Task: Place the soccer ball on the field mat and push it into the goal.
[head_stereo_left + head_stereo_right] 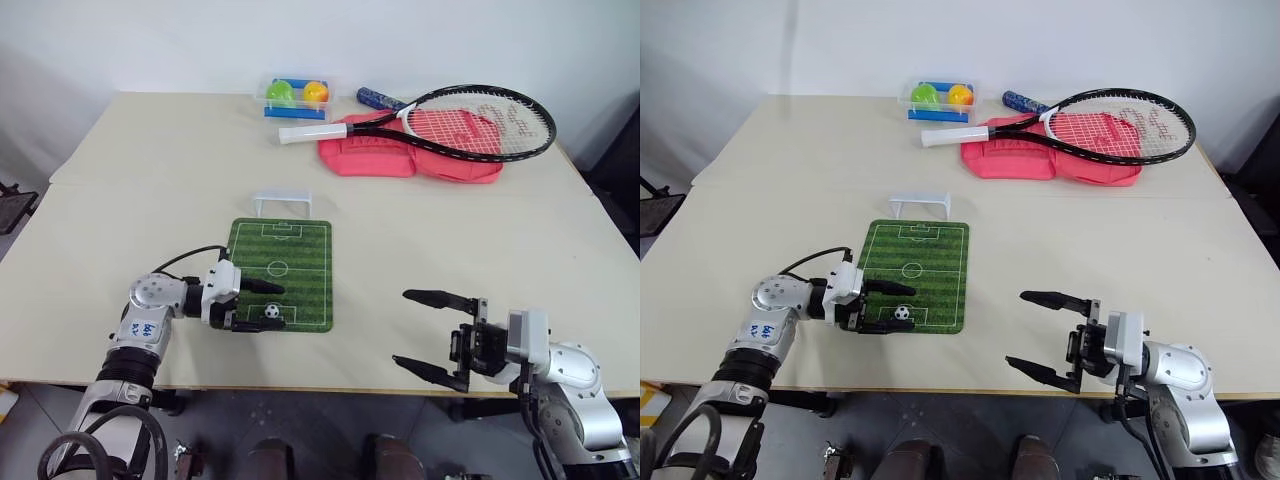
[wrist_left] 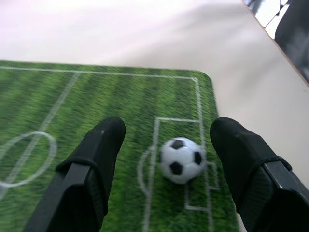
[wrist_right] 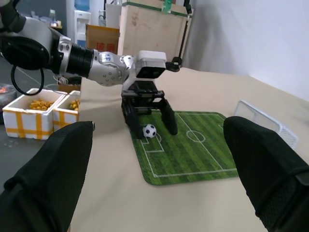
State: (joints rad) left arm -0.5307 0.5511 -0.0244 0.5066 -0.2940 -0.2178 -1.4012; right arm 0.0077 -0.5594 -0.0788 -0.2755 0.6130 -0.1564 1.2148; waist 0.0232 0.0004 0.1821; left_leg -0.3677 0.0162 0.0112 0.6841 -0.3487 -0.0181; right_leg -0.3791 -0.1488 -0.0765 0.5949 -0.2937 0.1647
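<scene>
Head view: ball resting on mat, in the near penalty box close to the near edge, between the spread fingers of the left gripper, untouched. Goal just past the far edge, lane of bare mat between. Right gripper splayed, empty, over bare table.

Left wrist: ball free between both fingers, mat corner nearby.
</scene>
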